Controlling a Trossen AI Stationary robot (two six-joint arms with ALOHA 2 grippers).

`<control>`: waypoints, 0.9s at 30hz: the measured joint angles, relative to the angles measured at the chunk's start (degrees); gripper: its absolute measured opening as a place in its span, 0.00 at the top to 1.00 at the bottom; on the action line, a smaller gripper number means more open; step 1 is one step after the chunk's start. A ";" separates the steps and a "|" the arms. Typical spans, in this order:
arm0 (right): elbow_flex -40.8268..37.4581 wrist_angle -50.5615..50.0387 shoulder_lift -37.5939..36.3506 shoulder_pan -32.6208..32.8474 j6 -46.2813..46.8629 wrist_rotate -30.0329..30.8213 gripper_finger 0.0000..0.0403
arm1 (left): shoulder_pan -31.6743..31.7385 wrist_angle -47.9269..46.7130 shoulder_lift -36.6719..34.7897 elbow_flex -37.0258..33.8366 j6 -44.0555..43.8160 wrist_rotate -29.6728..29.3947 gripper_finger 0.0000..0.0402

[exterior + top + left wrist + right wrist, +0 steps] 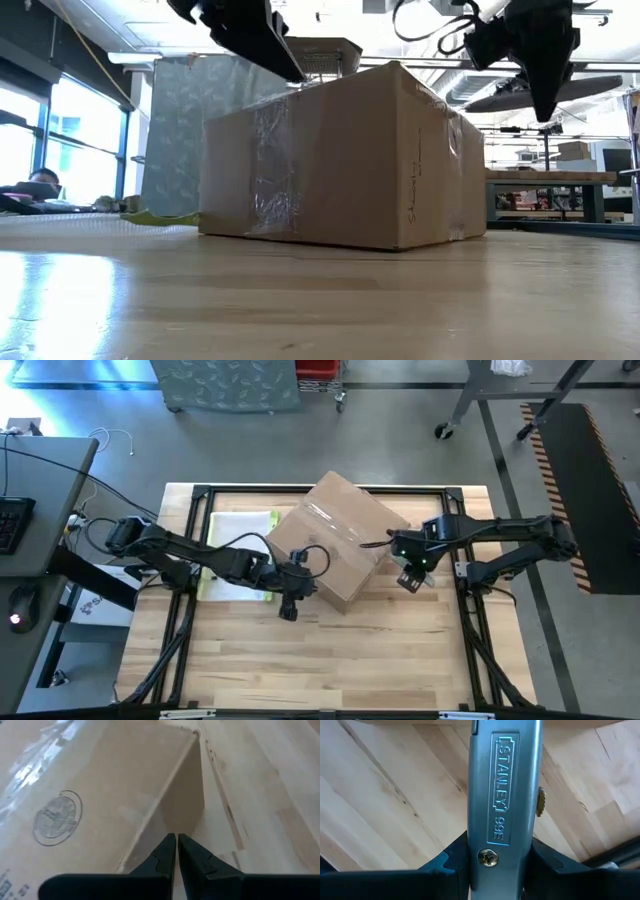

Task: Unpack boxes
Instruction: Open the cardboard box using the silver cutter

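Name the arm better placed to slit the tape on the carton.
Right, most likely. The right gripper already clamps a utility knife beside the carton; the left gripper is shut and empty at its near corner.

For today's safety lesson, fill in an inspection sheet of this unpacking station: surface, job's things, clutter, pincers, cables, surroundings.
Surface: wooden table, black frame around it.
Job's things: brown cardboard box, flaps closed, clear tape across the top.
Clutter: flat clear sleeve with yellow edge beside the box.
Pincers: left pincer shut, empty, at the box's near corner; right pincer shut on a grey utility knife, beside the box.
Cables: black cable looped on the left arm; white cable on the floor.
Surroundings: desk with keyboard and mouse.
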 joint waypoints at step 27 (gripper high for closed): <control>0.02 0.25 2.25 -0.07 1.79 1.05 0.73 | 0.26 8.24 5.41 0.04 -0.12 -0.37 0.99</control>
